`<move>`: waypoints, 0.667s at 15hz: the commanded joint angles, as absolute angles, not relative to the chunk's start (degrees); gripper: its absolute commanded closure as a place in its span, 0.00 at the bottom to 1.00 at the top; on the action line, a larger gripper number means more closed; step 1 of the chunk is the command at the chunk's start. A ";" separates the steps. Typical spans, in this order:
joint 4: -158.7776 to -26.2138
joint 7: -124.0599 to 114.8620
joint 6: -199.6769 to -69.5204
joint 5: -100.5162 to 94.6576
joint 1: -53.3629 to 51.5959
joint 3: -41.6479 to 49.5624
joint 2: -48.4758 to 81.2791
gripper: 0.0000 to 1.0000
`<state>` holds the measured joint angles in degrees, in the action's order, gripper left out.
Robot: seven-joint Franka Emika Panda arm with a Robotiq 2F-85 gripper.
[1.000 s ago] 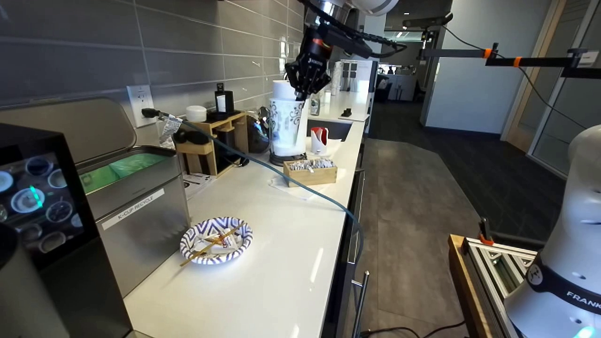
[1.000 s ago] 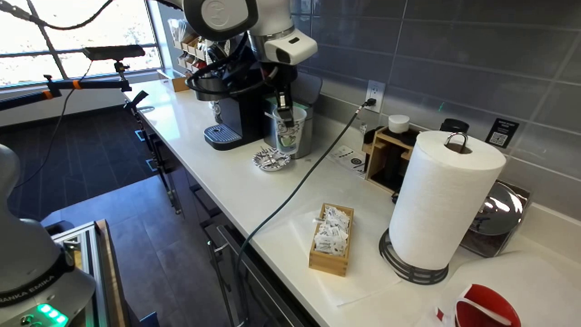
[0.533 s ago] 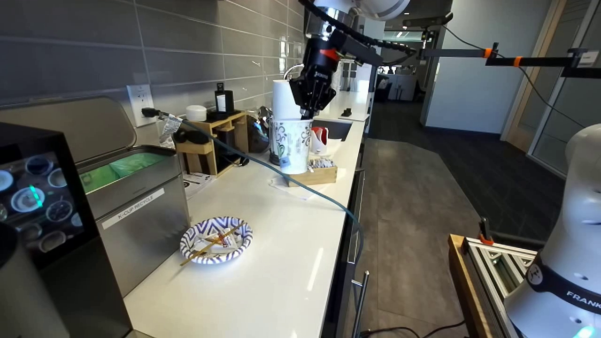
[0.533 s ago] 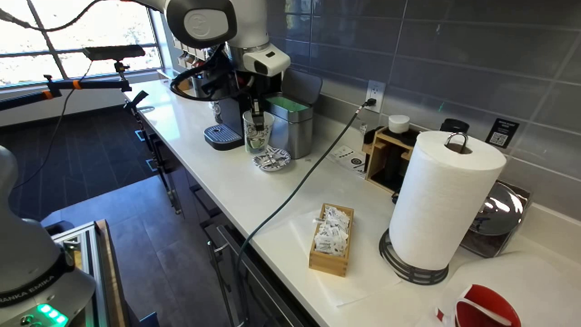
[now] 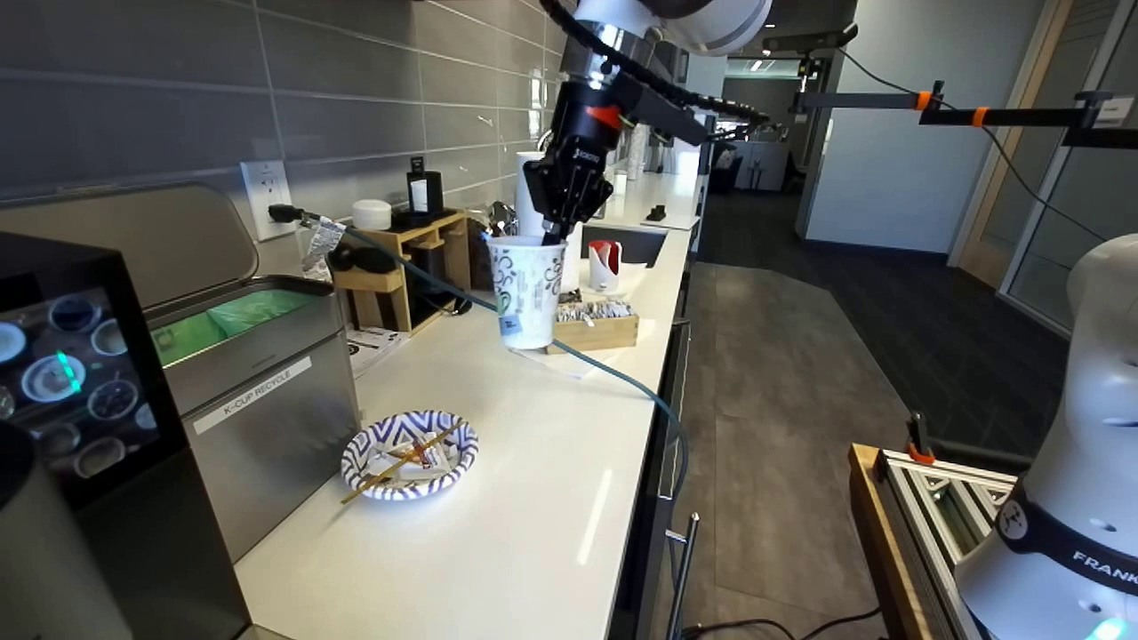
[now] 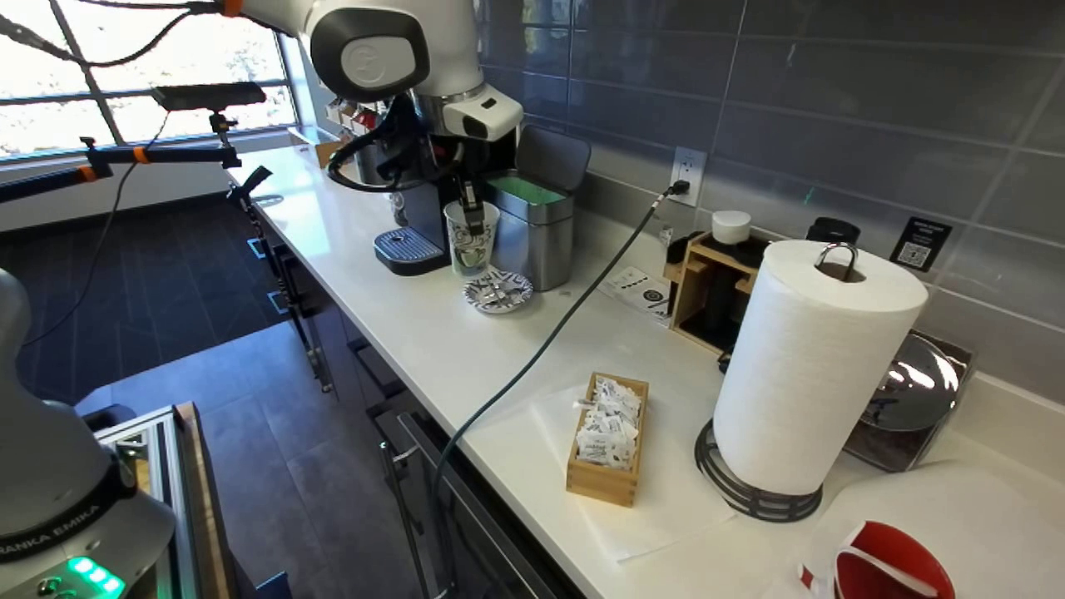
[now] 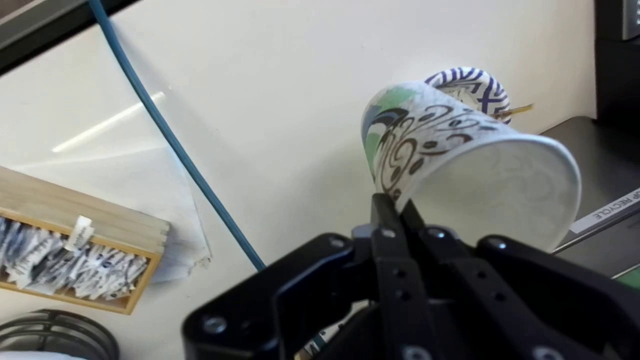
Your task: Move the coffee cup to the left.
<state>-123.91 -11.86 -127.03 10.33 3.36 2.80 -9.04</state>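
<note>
The coffee cup is a white paper cup with dark swirls and a green and blue patch; it shows in both exterior views point(image 5: 524, 298) point(image 6: 468, 249) and in the wrist view point(image 7: 430, 132). My gripper point(image 5: 553, 236) is shut on the near side of its rim, one finger outside and one inside, as the wrist view point(image 7: 397, 202) shows. The cup hangs in the air above the white counter, nearly upright, its mouth open and its inside looking empty. In an exterior view the black fingers point(image 6: 475, 223) cover part of its rim.
A blue-and-white patterned bowl point(image 5: 409, 491) with wrappers and a stick stands on the counter. A steel K-cup bin point(image 5: 276, 444) is beside it. A blue cable point(image 5: 613, 372) crosses the counter. A wooden packet box point(image 6: 606, 487) and a paper-towel roll point(image 6: 819, 374) stand further along.
The cup, held in my gripper, has moved lower and away from the wall, then slightly back toward the wall side. The bowl, box and cable have not moved.
</note>
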 commanded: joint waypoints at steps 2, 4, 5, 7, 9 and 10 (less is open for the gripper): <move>-127.36 -13.19 -143.27 4.27 2.37 -0.08 -6.28 0.99; -127.08 -14.31 -149.26 -0.73 2.65 -0.66 -3.42 0.99; -126.33 -15.11 -151.51 -3.20 2.67 -0.75 -1.57 0.99; -124.78 -16.84 -154.75 -6.84 2.33 -0.57 1.91 0.99; -121.90 -18.98 -155.78 -9.23 1.59 -0.14 5.90 0.99; -119.85 -19.94 -155.40 -9.65 1.03 0.11 8.04 0.99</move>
<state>-125.26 -16.06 -154.69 -6.31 2.25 -0.41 1.79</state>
